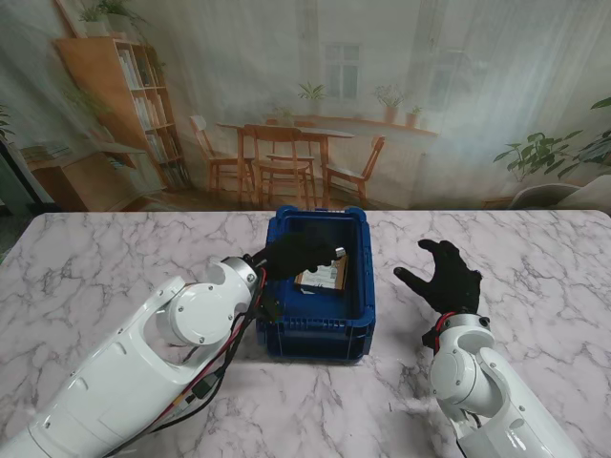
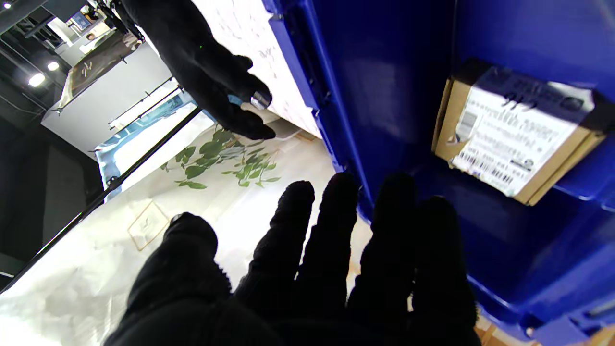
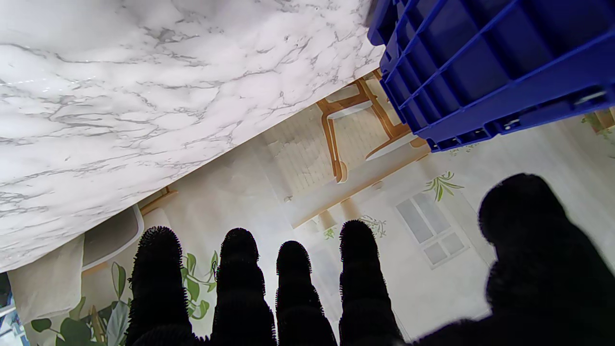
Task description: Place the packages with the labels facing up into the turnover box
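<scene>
Package lies flat inside the turnover box, white label up, brown cardboard, as the task wants. Left hand hovers over the box, fingers spread, apparently empty. Right hand, just right of the box, is spread open, holding nothing.

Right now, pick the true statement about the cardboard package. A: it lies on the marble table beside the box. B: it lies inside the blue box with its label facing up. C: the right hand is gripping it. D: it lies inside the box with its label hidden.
B: the package sits on the floor of the blue box with its white printed label showing, while the left hand and right hand hold nothing.
</scene>
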Motion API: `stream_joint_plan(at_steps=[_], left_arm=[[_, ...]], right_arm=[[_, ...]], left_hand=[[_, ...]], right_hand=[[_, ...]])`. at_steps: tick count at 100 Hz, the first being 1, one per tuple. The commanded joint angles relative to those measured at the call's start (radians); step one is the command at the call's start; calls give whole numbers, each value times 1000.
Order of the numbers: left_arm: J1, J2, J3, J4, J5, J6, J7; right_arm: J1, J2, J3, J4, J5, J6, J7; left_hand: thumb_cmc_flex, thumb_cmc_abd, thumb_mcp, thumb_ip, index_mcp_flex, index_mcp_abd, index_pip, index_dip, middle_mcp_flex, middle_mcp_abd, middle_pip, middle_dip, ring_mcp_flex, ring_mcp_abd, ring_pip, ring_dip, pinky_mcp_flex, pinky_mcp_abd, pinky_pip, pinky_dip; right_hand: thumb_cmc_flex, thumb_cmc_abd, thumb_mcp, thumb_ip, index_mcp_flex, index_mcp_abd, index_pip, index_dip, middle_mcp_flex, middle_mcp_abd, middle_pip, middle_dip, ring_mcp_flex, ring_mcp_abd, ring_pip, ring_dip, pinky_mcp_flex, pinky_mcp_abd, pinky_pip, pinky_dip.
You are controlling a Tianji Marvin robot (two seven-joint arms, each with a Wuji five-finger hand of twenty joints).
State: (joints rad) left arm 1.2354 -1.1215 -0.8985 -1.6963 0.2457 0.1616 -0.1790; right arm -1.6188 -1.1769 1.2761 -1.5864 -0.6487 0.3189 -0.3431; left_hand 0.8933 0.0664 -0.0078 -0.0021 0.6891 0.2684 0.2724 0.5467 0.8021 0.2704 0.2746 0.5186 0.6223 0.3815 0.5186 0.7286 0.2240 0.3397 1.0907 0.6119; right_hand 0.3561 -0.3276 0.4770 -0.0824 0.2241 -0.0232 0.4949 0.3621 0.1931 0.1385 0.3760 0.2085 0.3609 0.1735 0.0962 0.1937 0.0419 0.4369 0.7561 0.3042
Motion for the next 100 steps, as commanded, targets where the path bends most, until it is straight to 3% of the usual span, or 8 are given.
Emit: stream_joint_plan(at_steps=[1, 16, 46, 73, 100], left_arm=[[-13, -15, 23, 22, -14, 10, -21], [-43, -23, 58, 54, -28, 32, -20], [-85, -12, 91, 88, -38, 67, -89], [-136, -15, 142, 150, -62, 89, -125], [-184, -13, 194, 184, -58, 105, -162]], right_arm=[[-3, -3, 0, 0, 1, 6, -2], [1, -3, -4, 3, 3, 9, 2], [5, -3, -7, 7, 3, 12, 4], [9, -4, -12, 11, 4, 16, 3], [13, -3, -18, 19, -4, 18, 1]], left_hand=[[32, 34, -22, -8, 20, -4, 16, 13, -6, -12, 14, 8, 5, 22, 21, 14, 12, -11, 58, 37], [36, 32, -21, -8, 53, 5, 67, 61, 23, -3, -27, -72, 36, 29, -63, -76, 49, 1, -8, -11], [37, 30, -20, -9, 83, 18, 72, 67, 68, 20, -30, -92, 77, 50, -38, -96, 93, 21, 33, -22], [38, 39, -22, -11, 29, -6, 10, 25, 1, -5, -60, -106, 6, 11, -79, -117, -14, 23, -44, -57], [30, 40, -23, -12, 8, -21, -13, 9, -20, -25, -69, -95, -7, -13, -100, -112, -42, 23, -52, -38]], right_hand=[[-5, 37, 17, 10, -27, 18, 7, -19, -20, 2, -23, -5, -24, -17, -16, 6, -17, -39, -16, 16], [-6, 39, 17, 10, -29, 20, 7, -19, -21, 3, -23, -5, -25, -17, -16, 6, -17, -40, -17, 17], [-5, 42, 16, 11, -31, 22, 7, -17, -20, 4, -25, -6, -26, -17, -15, 7, -17, -42, -18, 20], [-4, 48, 13, 12, -30, 23, 7, -16, -20, 4, -30, -8, -29, -17, -16, 7, -20, -43, -20, 21], [-2, 53, 10, 13, -31, 23, 7, -16, -20, 5, -32, -9, -31, -17, -16, 7, -21, -43, -21, 23]])
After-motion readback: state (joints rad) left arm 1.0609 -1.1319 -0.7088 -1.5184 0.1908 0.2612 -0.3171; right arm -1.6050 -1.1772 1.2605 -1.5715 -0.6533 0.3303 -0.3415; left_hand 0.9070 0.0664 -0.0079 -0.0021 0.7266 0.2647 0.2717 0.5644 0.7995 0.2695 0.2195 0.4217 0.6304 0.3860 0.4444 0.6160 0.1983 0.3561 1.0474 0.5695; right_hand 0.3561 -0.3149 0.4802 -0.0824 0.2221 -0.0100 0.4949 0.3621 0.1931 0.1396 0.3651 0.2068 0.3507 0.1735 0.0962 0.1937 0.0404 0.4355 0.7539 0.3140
